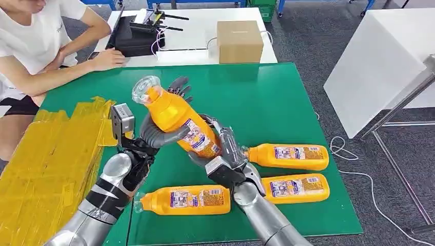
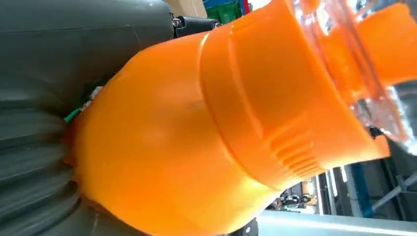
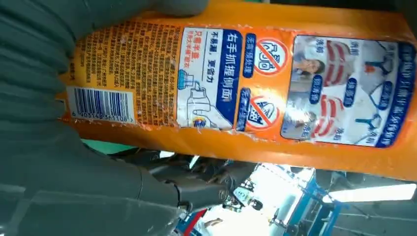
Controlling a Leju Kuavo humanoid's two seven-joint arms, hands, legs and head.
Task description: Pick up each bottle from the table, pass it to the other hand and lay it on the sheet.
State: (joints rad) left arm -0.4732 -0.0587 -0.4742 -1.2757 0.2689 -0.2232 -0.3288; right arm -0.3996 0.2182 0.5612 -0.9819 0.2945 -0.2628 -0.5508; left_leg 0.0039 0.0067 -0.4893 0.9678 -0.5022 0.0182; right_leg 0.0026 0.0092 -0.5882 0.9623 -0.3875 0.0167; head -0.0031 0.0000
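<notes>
Three orange plastic bottles [image 1: 184,200] lie on the green surface [image 1: 287,102] nearest the robot. Above them, the left robot hand [image 1: 161,134] is open and the right robot hand [image 1: 225,148] grips a fourth orange bottle [image 1: 177,118], tilted, clear cap away. The yellow sheet [image 1: 46,159] lies left.

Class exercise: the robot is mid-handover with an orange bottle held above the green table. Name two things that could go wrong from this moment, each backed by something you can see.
1. With the left hand open, only the right hand grips the tilted orange bottle. If one lets go before the other's hold is firm, it may slip.
2. Three more bottles lie on the table, one just below the hands. A dropped bottle could knock it.
</notes>
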